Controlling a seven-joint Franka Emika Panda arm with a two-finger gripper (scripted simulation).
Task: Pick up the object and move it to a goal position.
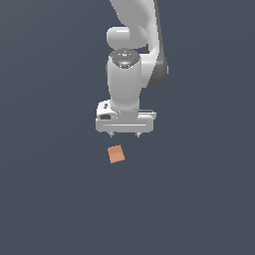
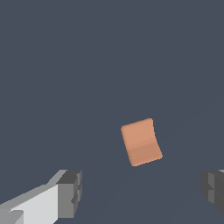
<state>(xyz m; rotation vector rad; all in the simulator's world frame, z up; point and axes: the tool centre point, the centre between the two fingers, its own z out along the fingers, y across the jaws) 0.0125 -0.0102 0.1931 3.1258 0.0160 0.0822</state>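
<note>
A small plain orange-brown block lies on the dark grey floor, turned slightly askew. It also shows in the wrist view, apart from both fingers. My white gripper hangs above the block and a little toward the exterior view's right, not touching it. Its jaws stand wide apart and empty. Two short dark fingertips poke out under the white hand. In the wrist view the gripper shows one finger and the other at the picture's edge.
The white arm rises from the hand toward the top of the exterior view. The plain dark grey floor spreads all around, with no other objects in view.
</note>
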